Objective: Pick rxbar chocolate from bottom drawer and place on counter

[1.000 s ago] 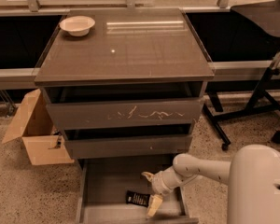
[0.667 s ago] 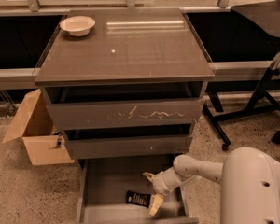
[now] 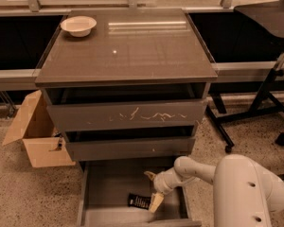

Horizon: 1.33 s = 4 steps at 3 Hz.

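Observation:
The bottom drawer (image 3: 109, 181) is pulled open below the two upper drawers. The rxbar chocolate (image 3: 138, 201), a small flat black wrapper with pale lettering, lies on the drawer floor near its front. My gripper (image 3: 152, 189) reaches into the drawer from the right and hangs just right of and above the bar. Its fingers are spread: one fingertip (image 3: 155, 202) is right beside the bar's right end and the other points back into the drawer. It holds nothing. The counter (image 3: 128, 46) is the glossy brown-grey top of the cabinet.
A white bowl (image 3: 78, 25) stands at the counter's back left corner. The top drawer front (image 3: 128, 115) has pale scratches. An open cardboard box (image 3: 33, 134) sits on the floor at the left. A black chair base (image 3: 255, 103) stands at the right.
The gripper has stayed over the bar with its fingers spread. My white arm body at the lower right has shifted a little to the left.

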{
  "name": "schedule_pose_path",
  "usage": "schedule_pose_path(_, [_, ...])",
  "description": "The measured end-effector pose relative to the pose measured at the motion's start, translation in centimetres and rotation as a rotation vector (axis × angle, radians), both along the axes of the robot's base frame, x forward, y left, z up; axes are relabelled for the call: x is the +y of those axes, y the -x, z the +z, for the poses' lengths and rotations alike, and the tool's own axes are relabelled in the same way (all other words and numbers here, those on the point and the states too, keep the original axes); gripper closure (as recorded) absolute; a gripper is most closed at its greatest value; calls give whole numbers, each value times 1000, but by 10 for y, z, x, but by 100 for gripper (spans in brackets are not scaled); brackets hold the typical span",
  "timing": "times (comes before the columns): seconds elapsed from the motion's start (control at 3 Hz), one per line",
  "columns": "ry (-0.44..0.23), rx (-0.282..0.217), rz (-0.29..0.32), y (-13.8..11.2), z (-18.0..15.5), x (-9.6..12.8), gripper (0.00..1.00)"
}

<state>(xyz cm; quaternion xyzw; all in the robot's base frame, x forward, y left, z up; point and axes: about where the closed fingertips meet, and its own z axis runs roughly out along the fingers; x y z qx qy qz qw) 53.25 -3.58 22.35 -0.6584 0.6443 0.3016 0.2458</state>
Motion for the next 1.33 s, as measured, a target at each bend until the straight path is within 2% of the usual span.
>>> schedule_pose_path(0.33, [16,-10,-5,-7,-18,6,0])
schedule_pose_path(1.0, [77,-36,2,-23,-64,34,0])
schedule_pose_path(1.33, [95,-32,0,-26,-88,45,0])
